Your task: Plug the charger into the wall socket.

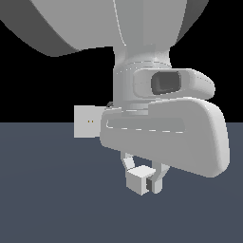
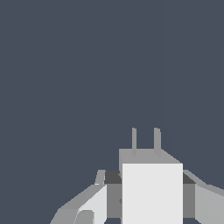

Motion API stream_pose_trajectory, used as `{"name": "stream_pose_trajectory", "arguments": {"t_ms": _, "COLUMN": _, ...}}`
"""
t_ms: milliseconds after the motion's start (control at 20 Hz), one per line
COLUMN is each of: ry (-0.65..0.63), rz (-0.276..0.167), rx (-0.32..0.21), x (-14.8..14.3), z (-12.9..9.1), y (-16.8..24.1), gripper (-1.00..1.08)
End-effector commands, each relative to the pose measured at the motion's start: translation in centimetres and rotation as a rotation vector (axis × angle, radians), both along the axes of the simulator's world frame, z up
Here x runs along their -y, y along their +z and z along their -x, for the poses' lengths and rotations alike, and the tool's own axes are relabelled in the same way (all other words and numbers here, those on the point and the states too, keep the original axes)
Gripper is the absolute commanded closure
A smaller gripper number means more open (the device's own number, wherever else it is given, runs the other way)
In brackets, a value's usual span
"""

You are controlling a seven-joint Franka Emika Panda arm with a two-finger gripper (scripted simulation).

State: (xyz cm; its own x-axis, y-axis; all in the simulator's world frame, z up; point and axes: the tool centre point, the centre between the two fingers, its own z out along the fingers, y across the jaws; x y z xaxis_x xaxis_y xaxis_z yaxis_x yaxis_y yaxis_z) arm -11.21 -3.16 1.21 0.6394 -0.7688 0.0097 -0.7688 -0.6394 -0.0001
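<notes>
So in the exterior view your jaws (image 1: 144,179) are clamped on the charger (image 1: 138,180), one finger on each side, and the cube sits right between them, under the big arm (image 1: 166,128). The wall socket (image 1: 88,121) stands upright well off from the jaws, toward the exterior view's left and higher in frame, with the arm hiding its near edge. I can't tell from this angle whether the charger hangs above the counter (image 1: 47,199) or rests on it. In the wrist view the charger (image 2: 152,192) fills the gap between the jaws, and its prongs (image 2: 145,140) poke straight out past the fingertips; no socket here, only bare counter (image 2: 87,65). My read: the grab is done and you're in the carry step, so next you'll need to swing the prongs round to face the socket's holes, then push in. Count: one charger, two prongs, one socket, two holes.
</notes>
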Motion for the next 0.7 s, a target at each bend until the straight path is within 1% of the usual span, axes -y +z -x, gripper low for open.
{"name": "stream_pose_trajectory", "arguments": {"t_ms": 0, "ry": 0.0, "rz": 0.0, "rx": 0.0, "x": 0.02, "z": -0.01, "y": -0.03, "gripper": 1.08}}
{"name": "stream_pose_trajectory", "arguments": {"t_ms": 400, "ry": 0.005, "rz": 0.0, "rx": 0.0, "x": -0.04, "z": -0.09, "y": 0.03, "gripper": 1.08}}
{"name": "stream_pose_trajectory", "arguments": {"t_ms": 650, "ry": 0.053, "rz": 0.001, "rx": 0.0, "x": -0.2, "z": -0.92, "y": 0.46, "gripper": 1.08}}
